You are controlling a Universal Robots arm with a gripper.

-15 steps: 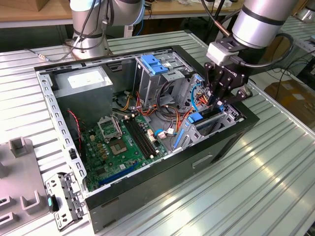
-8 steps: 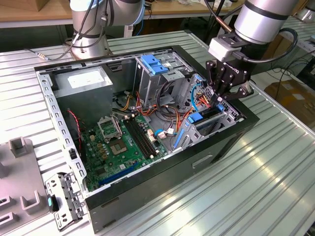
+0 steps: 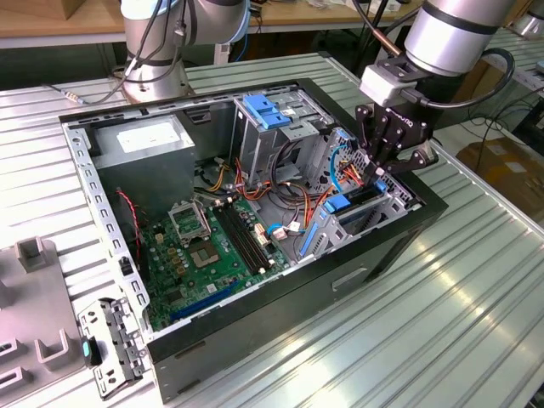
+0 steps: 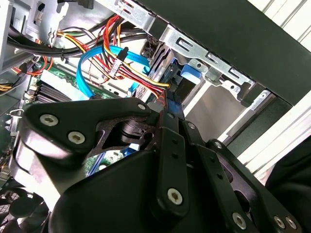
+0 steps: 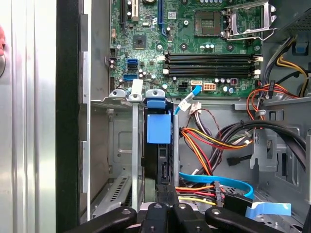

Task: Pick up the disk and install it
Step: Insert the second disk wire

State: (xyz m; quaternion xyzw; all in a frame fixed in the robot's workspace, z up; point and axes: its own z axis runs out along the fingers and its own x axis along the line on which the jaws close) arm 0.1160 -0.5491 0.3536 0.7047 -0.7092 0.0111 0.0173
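So the disk (image 5: 158, 145) was standing on edge in the drive cage (image 3: 378, 208) at the front corner of the open PC case (image 3: 255, 340), blue carrier tab (image 5: 159, 127) facing toward the motherboard (image 5: 194, 53). Its long axis ran straight down the slot, in line with the pincer (image 5: 167, 191), which sat right at the disk's near end with the fingers shut, not clamped around the disk; at most they pinched something thin, though the actual contact was hard to make out. From the exterior view the pincer (image 3: 387, 157) hung right over that cage, pointing about straight down. The bay beside the disk toward the case wall held nothing but bare metal. On the other side lay a tangle of red, yellow and orange power wires (image 5: 209, 141) and a flat blue data cable (image 5: 218, 179), close by. The case sat on a ribbed metal worktop (image 3: 476, 297).
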